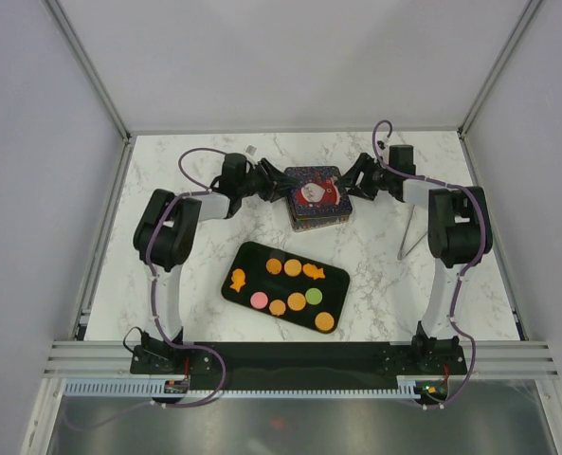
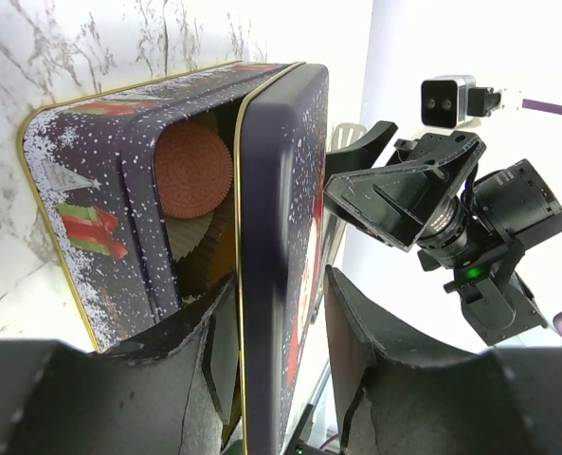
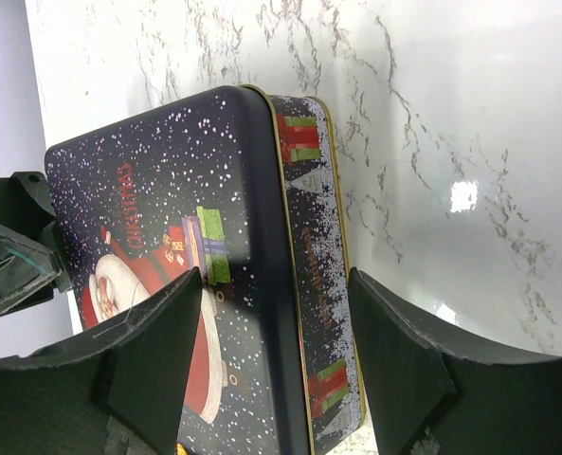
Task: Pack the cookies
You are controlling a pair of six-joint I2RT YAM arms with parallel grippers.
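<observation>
Left gripper (image 2: 279,284) part open around raised tin lid (image 2: 273,161); right gripper (image 3: 273,284) part shut, holding the tin

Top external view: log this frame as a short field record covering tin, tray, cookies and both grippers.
tin: Christmas tin, far centre, between the grippers
lid: Santa lid, lifted ajar on the left arm's side
inside tin: brown cookie in a paper cup
tray: black tray, nearer the arm bases
cookies: nine on the tray, none gripped
left gripper: part open around the lid's edge
right gripper: part shut, holding the tin at the opposite rim
</observation>
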